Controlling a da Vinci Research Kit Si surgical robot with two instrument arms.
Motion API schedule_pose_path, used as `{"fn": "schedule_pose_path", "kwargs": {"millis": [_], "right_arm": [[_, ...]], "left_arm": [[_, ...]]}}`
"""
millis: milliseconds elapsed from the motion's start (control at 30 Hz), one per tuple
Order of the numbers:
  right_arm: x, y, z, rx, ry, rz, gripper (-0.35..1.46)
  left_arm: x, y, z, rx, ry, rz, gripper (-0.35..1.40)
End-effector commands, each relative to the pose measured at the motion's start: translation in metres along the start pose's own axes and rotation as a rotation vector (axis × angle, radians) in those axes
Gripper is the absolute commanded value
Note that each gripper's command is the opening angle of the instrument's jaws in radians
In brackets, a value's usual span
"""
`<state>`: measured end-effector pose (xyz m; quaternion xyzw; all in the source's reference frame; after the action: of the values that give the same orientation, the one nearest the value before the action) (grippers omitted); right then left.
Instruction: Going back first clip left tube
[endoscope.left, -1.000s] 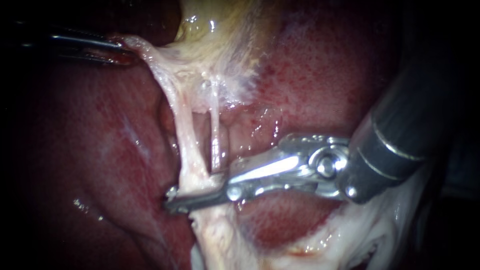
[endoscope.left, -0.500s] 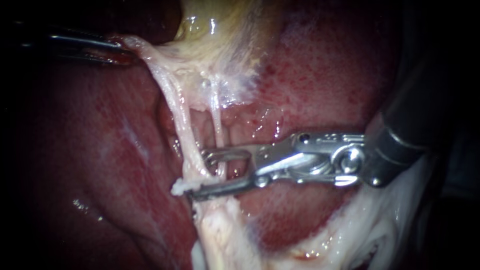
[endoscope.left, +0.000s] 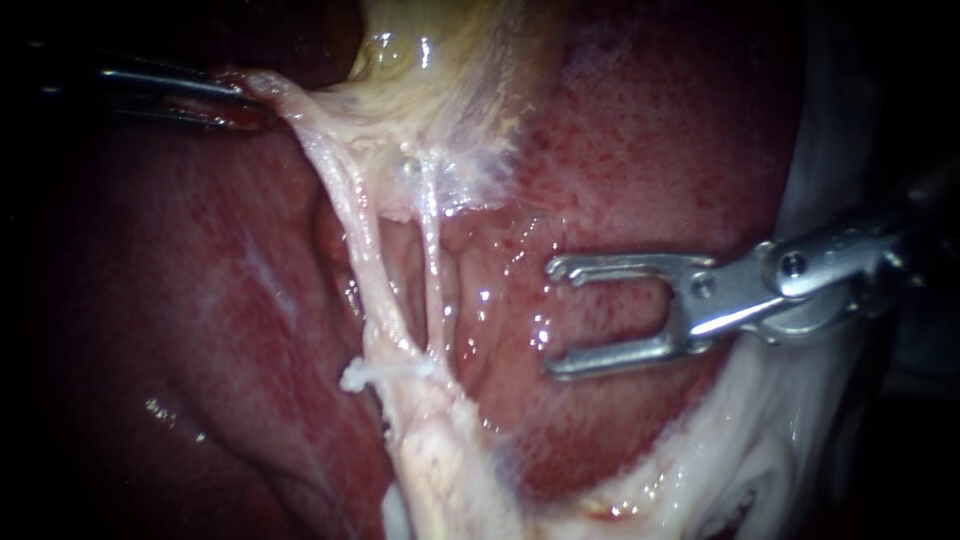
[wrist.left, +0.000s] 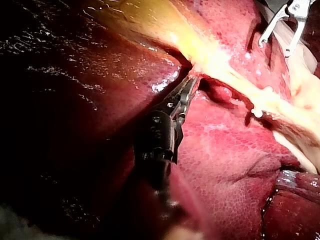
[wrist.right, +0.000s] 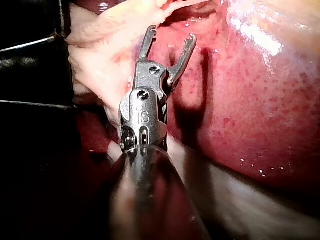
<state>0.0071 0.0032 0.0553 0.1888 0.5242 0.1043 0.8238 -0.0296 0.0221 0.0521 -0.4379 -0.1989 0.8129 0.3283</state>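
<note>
End effector of the right instrument (endoscope.left: 553, 318) gapes empty, apart to the right of the left tube (endoscope.left: 362, 250).
That tube bears what may be a pale clip (endoscope.left: 385, 371) at its near end; at the left edge, the left instrument (endoscope.left: 243, 101) clamps pale tissue (endoscope.left: 300, 112).

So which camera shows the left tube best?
The endoscope view: the left tube runs bare and taut, full length, beside the thinner right tube. The left wrist view shows only a pale band of tissue; in the right wrist view I cannot pick it out.
</note>
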Motion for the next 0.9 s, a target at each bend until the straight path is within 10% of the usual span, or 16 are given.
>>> {"fn": "schedule_pose_path", "kwargs": {"millis": [33, 900], "right_arm": [[0.0001, 0.0001, -0.0003, -0.003, -0.012, -0.003, 0.5], [0.0002, -0.0001, -0.0016, 0.006, -0.02, -0.019, 0.5]], "left_arm": [[-0.0001, -0.0001, 0.0001, 0.001, 0.0, 0.0, -0.35], [-0.0043, -0.0006, 0.0068, -0.019, -0.025, 0.009, -0.35]]}}
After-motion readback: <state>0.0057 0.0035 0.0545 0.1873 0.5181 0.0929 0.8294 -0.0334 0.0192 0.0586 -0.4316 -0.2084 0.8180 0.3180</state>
